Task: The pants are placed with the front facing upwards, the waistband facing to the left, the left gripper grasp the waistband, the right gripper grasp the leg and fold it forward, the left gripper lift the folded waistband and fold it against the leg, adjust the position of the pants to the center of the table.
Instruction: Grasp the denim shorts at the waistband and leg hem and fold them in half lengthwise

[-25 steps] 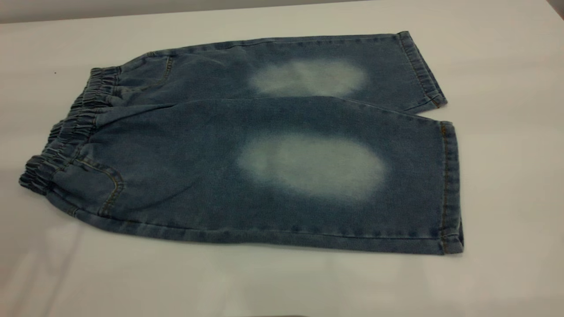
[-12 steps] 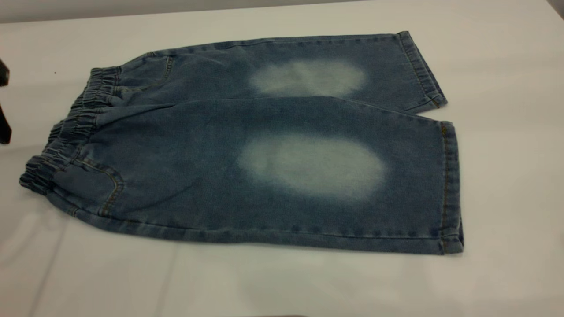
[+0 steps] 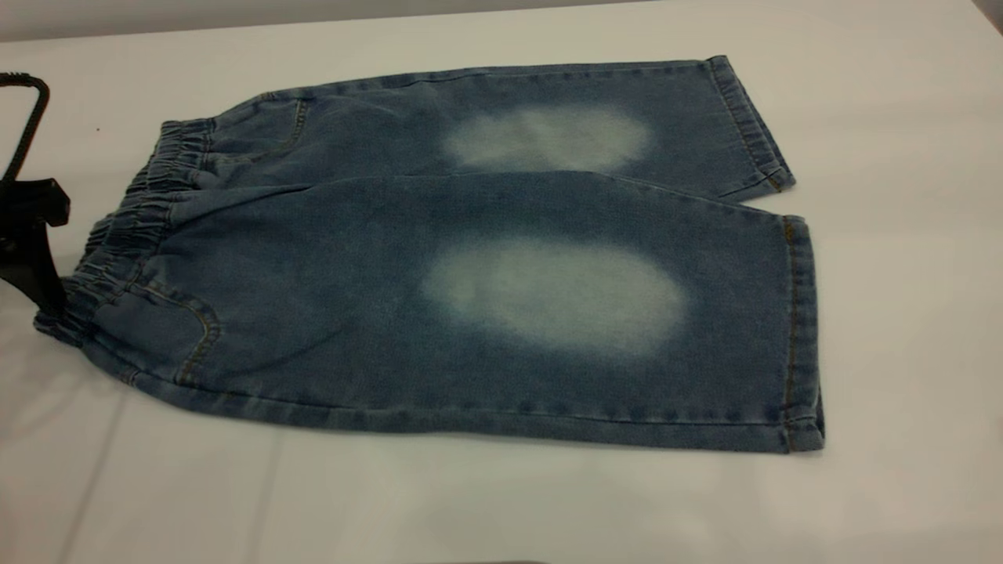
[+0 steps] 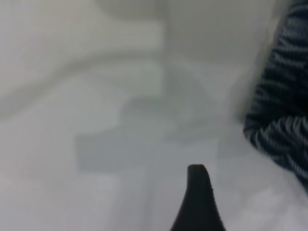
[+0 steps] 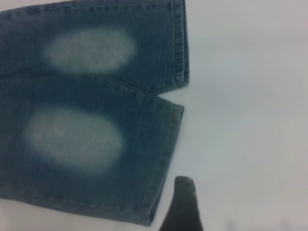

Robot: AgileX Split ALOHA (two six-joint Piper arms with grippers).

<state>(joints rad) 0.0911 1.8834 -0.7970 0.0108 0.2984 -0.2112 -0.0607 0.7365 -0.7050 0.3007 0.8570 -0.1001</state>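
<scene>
The blue denim pants (image 3: 486,258) lie flat on the white table (image 3: 501,501), with a pale faded oval on each leg. Their ruched waistband (image 3: 125,227) is at the left and the leg hems (image 3: 795,329) at the right. My left gripper (image 3: 35,258), a black claw with a thin cable, hangs at the left edge just beside the waistband's near end and holds nothing. In the left wrist view one black finger (image 4: 197,197) shows over bare table, with the crinkled waistband (image 4: 284,110) off to one side. My right gripper (image 5: 217,195) is open above bare table beside the hems (image 5: 168,144).
Bare white tabletop surrounds the pants on all sides. The table's far edge (image 3: 313,23) runs along the top of the exterior view. The widest free strip lies in front of the pants.
My left gripper has come in from the left edge and moved toward the waistband's near end. The pants have not moved.
</scene>
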